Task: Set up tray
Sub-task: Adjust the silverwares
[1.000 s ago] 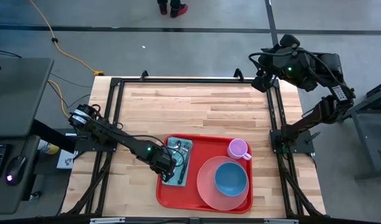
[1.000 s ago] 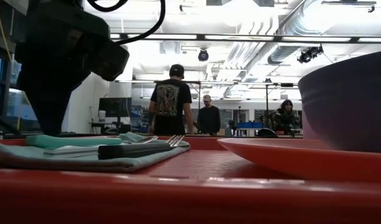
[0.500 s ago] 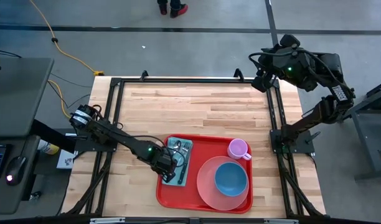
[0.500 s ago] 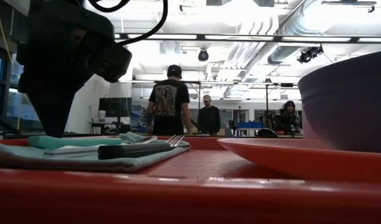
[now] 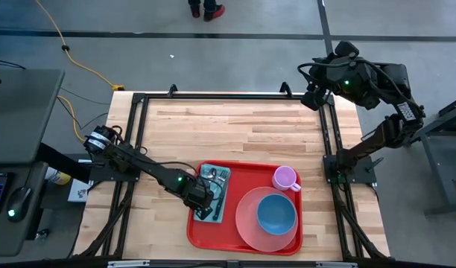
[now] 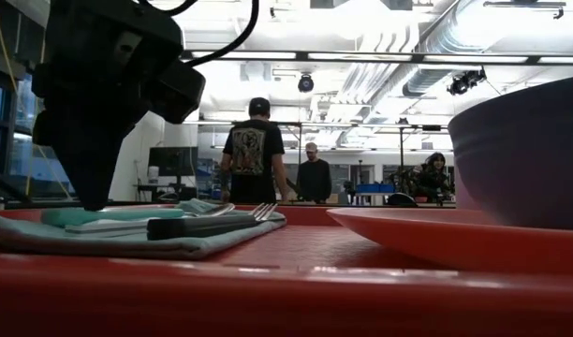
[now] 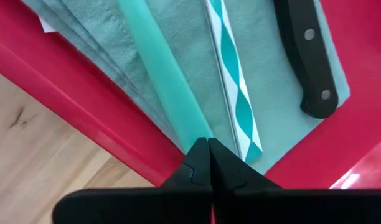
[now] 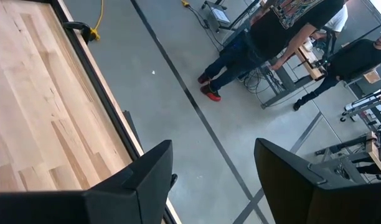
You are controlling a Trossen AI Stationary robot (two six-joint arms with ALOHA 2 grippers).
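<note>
Shifted slightly vs 1 s ago: left tool point(image 7: 208, 163), clenched, empty, above napkin point(image 7: 178, 56) on tray point(image 5: 243, 238). Right tool point(image 8: 212, 168) released, off worktop point(image 5: 235, 126).

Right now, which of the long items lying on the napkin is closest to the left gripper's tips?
The solid teal handle; it runs right up to the shut left gripper. The striped handle lies alongside, and the black fork handle farthest.
</note>
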